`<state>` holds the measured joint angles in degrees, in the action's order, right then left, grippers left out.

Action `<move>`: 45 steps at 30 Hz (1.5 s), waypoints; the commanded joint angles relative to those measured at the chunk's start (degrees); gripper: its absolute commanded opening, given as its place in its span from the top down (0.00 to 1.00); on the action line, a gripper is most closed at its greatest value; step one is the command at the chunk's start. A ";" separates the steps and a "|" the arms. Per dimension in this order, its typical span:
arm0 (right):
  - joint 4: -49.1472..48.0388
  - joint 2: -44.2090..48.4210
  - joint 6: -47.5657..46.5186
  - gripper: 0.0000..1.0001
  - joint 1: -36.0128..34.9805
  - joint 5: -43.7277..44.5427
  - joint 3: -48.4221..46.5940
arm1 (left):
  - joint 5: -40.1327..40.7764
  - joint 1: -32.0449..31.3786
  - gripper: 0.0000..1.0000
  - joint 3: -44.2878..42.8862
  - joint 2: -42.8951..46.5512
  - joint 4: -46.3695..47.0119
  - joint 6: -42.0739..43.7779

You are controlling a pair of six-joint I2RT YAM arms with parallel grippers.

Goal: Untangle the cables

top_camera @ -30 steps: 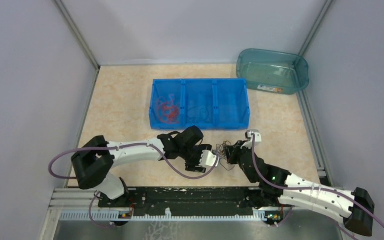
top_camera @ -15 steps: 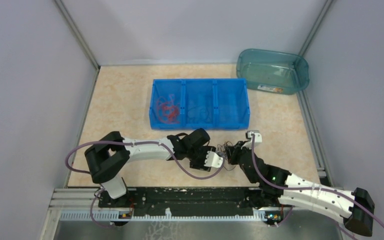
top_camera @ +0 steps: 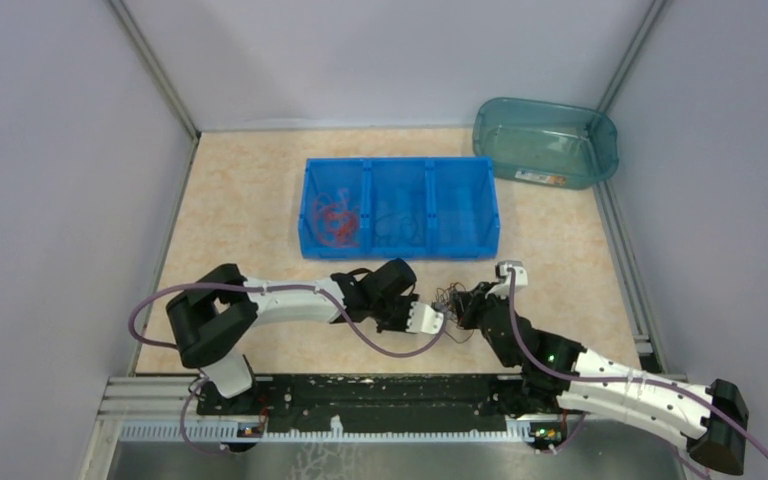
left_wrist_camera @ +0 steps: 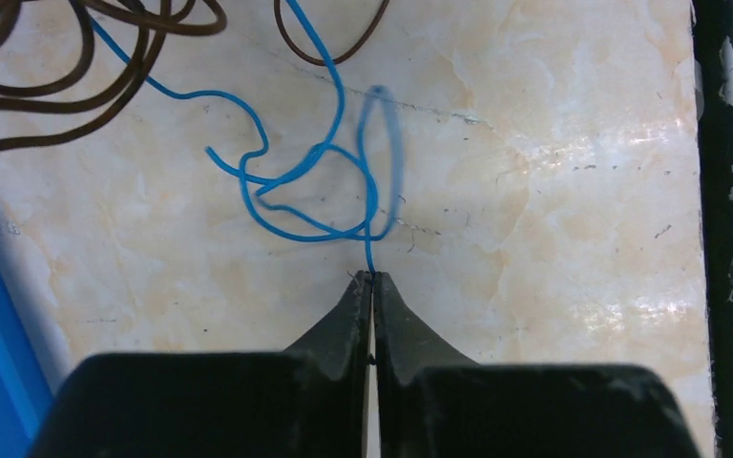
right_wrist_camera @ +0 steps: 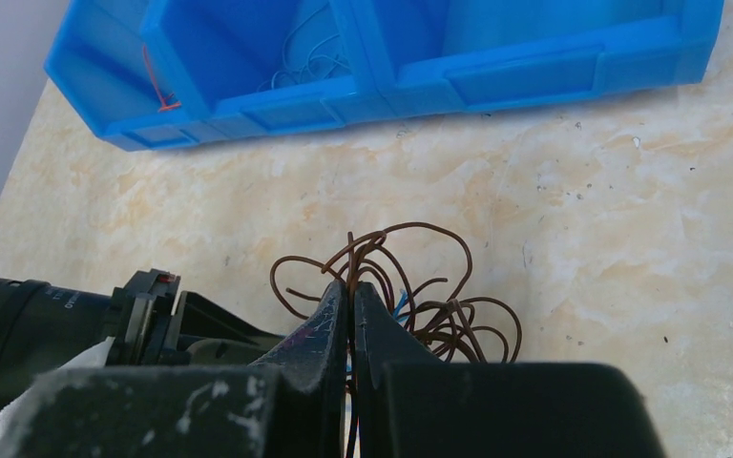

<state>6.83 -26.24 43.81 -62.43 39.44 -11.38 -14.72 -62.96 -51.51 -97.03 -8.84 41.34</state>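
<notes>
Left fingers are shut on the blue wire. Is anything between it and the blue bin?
Only bare table lies between the blue wire and the blue bin. The catch is the brown wires: the blue wire's far end runs in among them, and the right gripper is clamped on that bunch.

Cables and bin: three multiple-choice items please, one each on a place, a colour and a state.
1. Where in the bin do the red wires lie? A left compartment; B middle; C right.
2. What colour is the wire in the left gripper? A red; B blue; C white.
3. How do the jaws of the right gripper stand? A wide open; B shut on brown wires; C shut on nothing.
1 A: the top view shows them at the bin's left end.
2 B: a blue strand runs into the closed jaws.
3 B: brown strands pass between the closed jaws.
</notes>
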 commanded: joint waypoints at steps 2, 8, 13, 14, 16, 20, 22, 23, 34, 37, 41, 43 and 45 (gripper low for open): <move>-0.43 0.87 1.22 1.00 0.38 1.12 -3.39 | 1.40 0.88 1.00 1.83 3.70 -1.18 -1.56; -0.59 -0.14 1.28 1.00 0.34 2.12 -3.38 | 3.29 3.50 1.00 -2.72 11.55 -11.47 2.76; -0.63 -1.76 1.75 1.00 0.38 1.96 -3.30 | 6.48 6.54 1.00 -9.08 20.83 -17.25 9.27; -0.73 -2.14 1.86 1.00 0.38 1.89 -3.29 | 7.54 7.17 1.00 -10.57 22.29 -17.49 10.92; -1.34 -3.08 2.05 1.00 0.38 1.58 -3.15 | 9.11 8.92 1.00 -13.95 25.12 -16.88 12.89; -3.05 -5.65 3.02 1.00 0.38 0.81 -2.64 | 12.10 12.68 1.00 -20.79 29.33 -13.70 15.84; -4.48 -6.96 3.47 1.00 0.38 0.00 -2.21 | 13.74 14.15 1.00 -22.12 31.42 -9.35 17.74; -5.11 -7.61 3.64 1.00 0.38 -0.39 -2.04 | 14.62 14.64 1.00 -22.47 32.45 -6.49 18.66; -9.06 -13.95 5.36 1.00 0.38 -2.75 -0.64 | 19.31 15.41 1.00 -33.32 32.06 13.80 17.49; -8.79 -14.03 5.94 1.00 0.38 -2.66 0.04 | 20.25 15.96 1.00 -36.17 30.48 18.23 17.06; -9.68 -13.69 6.48 1.00 0.38 -3.50 0.89 | 14.31 16.11 1.00 -38.35 29.48 12.03 13.01; -9.73 -13.10 6.82 1.00 0.38 -3.62 1.09 | 12.33 16.14 1.00 -37.68 29.36 10.00 11.12; -9.58 -12.05 7.13 1.00 0.38 -3.59 1.30 | 12.36 16.11 1.00 -36.64 29.07 9.70 8.91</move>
<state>-0.12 -40.07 49.67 -62.43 35.97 -10.24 0.21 -47.09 -88.49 -67.20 3.16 55.48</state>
